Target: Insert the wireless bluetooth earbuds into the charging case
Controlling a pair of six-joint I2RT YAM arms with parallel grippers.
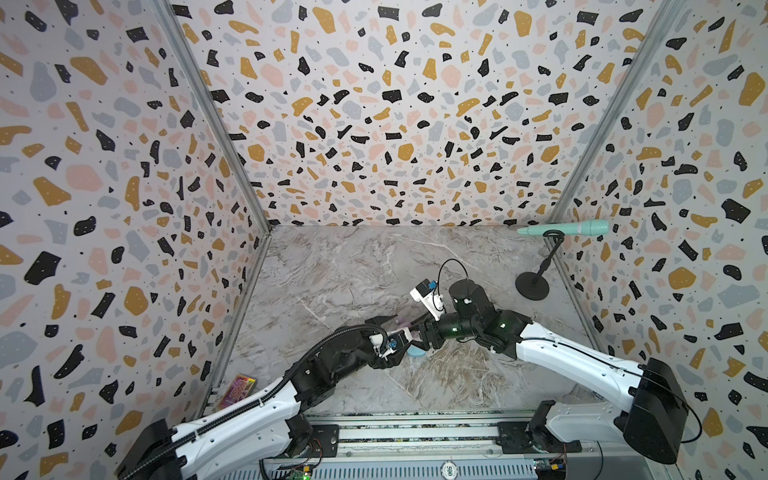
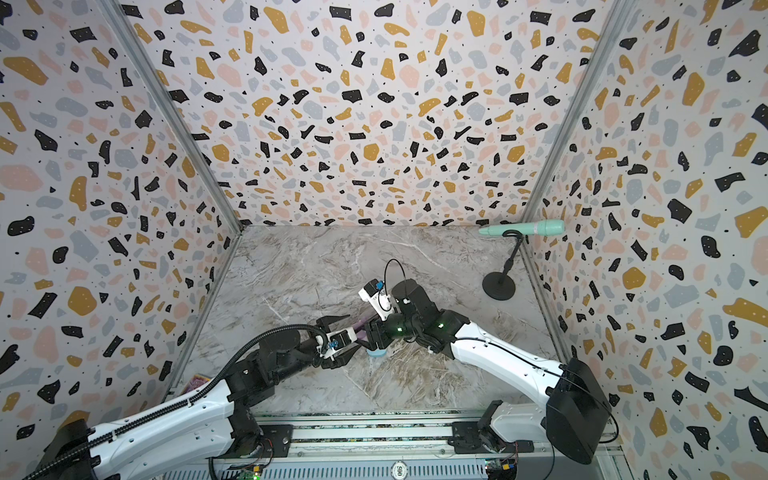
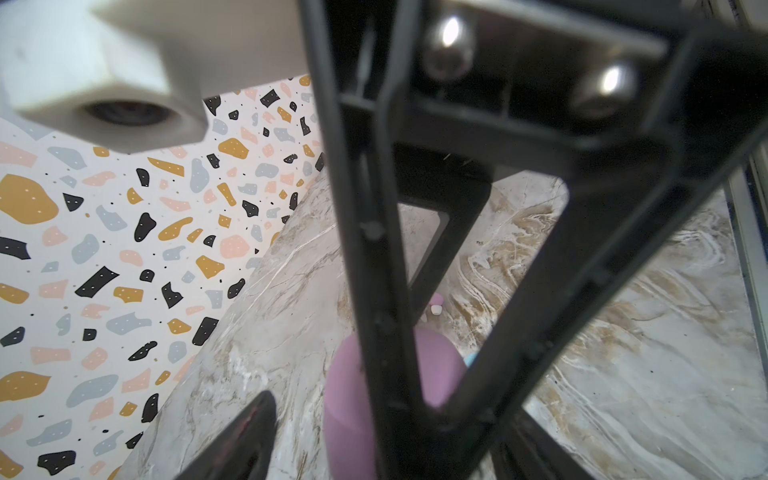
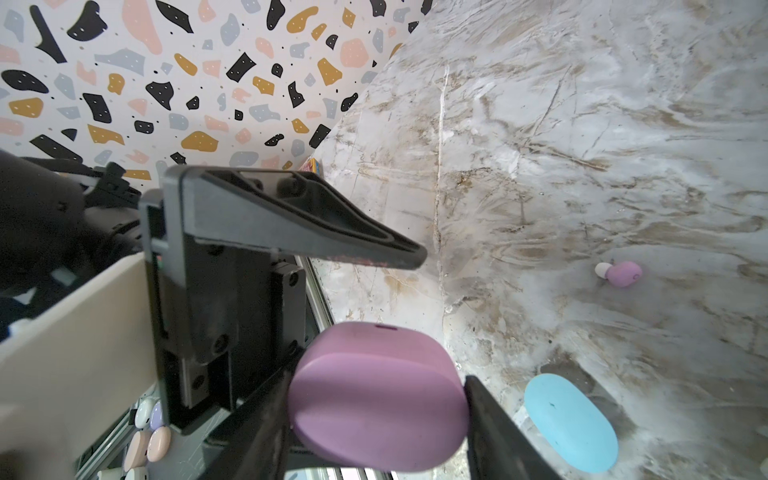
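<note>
Overhanging blue case (image 4: 571,422), seemingly, right hand (image 4: 378,388) with pink case (image 4: 374,411)

I log three terrazzo-print walls (image 1: 374,104), a grey-veined marble counter (image 1: 332,270), bare metal corner posts (image 1: 212,108) and even, soft light across the enclosure.

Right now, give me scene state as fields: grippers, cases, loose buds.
right gripper: shut on pink case
left gripper: open, at the pink case, visible finger clear of it
pink case: closed
blue case: closed, lying on the table
pink earbud: loose on table, apart from both cases
</note>
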